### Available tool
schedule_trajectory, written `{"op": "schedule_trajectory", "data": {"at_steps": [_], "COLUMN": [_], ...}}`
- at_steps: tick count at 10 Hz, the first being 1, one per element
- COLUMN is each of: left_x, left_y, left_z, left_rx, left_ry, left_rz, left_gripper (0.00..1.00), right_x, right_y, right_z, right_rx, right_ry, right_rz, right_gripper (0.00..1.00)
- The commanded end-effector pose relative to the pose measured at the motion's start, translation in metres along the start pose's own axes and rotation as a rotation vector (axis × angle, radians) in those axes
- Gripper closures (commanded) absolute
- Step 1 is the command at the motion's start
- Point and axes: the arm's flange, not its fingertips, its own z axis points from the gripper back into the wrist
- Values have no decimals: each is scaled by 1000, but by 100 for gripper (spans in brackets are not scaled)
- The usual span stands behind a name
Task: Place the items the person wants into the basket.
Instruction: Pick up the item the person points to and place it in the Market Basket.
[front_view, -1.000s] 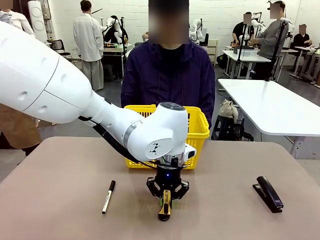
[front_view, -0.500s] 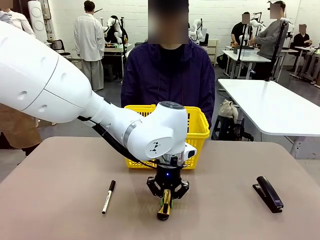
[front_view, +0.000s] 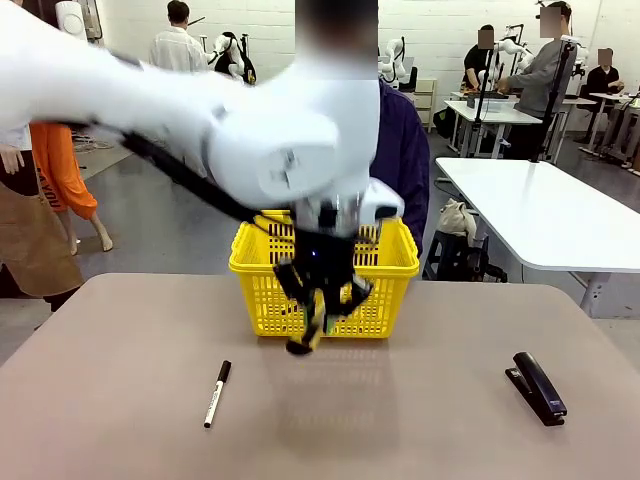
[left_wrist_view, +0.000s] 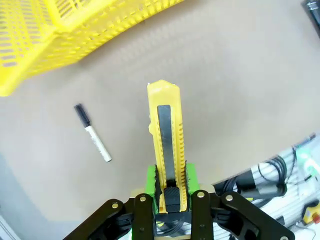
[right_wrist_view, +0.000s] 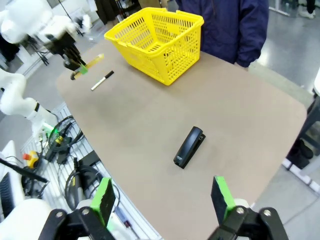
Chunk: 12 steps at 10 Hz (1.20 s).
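Grey floor (front_view: 170, 215), white walls (front_view: 440, 25), white tables (front_view: 540, 215) on the right.

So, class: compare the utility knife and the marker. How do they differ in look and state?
1. The knife is yellow and black; the marker is white with a black cap.
2. The knife is clamped in the left gripper, off the table; the marker lies loose on the table.
3. The knife looks broad and flat, the marker thin and round.
Both are long and outside the basket.

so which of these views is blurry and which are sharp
Front view: the white left arm and left gripper smear with motion blur, while the yellow plastic basket stays crisp. Left wrist view: the yellow-and-black utility knife is sharp. Right wrist view: sharp, with wide-angle bending.
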Motion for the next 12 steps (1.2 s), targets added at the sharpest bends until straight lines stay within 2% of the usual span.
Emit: {"op": "schedule_trajectory", "data": {"at_steps": [1, 2, 3, 5, 7, 9, 11, 12], "left_x": [15, 42, 75, 131, 167, 183, 181, 173], "left_y": [16, 24, 35, 56, 61, 66, 67, 69], "left_z": [45, 67, 74, 73, 63, 52, 40, 37], "left_rx": [-61, -79, -107, -209, -149, -106, -36, -118], "left_ry": [-38, -31, -16, 25, 64, 48, 21, 51], "left_rz": [-105, -272, -351, -430, -493, -524, -580, -499], "left_gripper": [79, 79, 79, 79, 79, 79, 79, 79], "right_x": [2, 2, 2, 2, 2, 2, 2, 2], "right_y": [-1, -1, -1, -1, -1, -1, -1, -1], "right_z": [0, 0, 0, 0, 0, 0, 0, 0], "right_rx": [18, 18, 18, 18, 18, 18, 18, 18], "right_ry": [-38, -38, -38, -38, -38, -38, -38, -38], "right_rz": [12, 12, 12, 12, 12, 12, 12, 12], "right_gripper": [0, 0, 0, 0, 0, 0, 0, 0]}}
